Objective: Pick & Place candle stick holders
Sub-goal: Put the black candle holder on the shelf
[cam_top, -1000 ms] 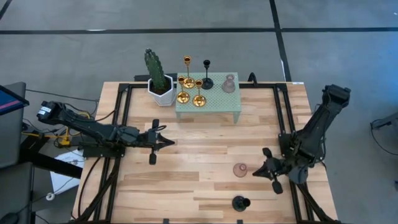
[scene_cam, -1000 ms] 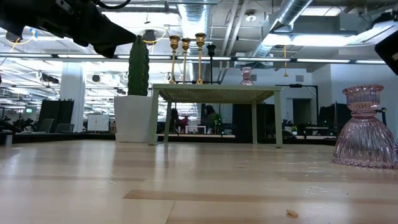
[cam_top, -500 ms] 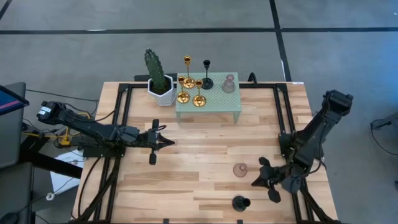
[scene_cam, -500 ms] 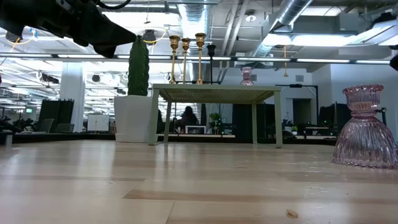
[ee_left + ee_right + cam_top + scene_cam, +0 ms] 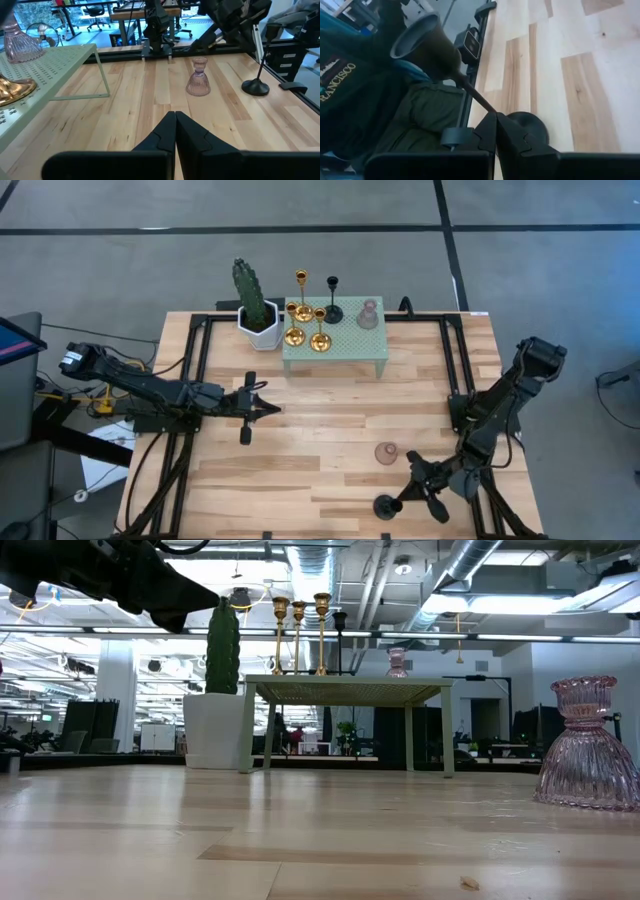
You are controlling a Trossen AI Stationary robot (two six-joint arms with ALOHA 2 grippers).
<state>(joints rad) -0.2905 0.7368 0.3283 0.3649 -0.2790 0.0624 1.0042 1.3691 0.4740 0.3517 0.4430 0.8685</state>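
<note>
left gripper (image 5: 268,409): parked over the table's left-centre, fingers pressed together, nothing in them. Waiting arm.
cactus (image 5: 250,292): white pot at the back edge, just left of the green shelf (image 5: 350,343). Not part of the job.
gold holders (image 5: 303,312): three, upright on the shelf's left half, stems vertical.
black holder on shelf (image 5: 333,308): upright, beside the gold ones.
pink holder on shelf (image 5: 368,315): upright at the shelf's right end.
pink holder on table (image 5: 386,453): upright on the wood, right of centre, well short of the shelf. Cup end up.
black holder on table (image 5: 386,505): near the front edge, right of centre. Round base flat on the wood; long axis is the thin stem, vertical, cup at top. In the right wrist view the stem (image 5: 472,91) runs up from the base, close in front of the fingers.
right gripper (image 5: 404,498): low, just right of the black holder's base, fingers fully closed, holding nothing; contact with the stem can't be confirmed.
step: approach to the black holder, my read. Five on the shelf, two left.
next move: jaws need to open first, then straddle the thin stem, close, lift straight up. Slim stem, easy to tip with a closed-finger nudge.
</note>
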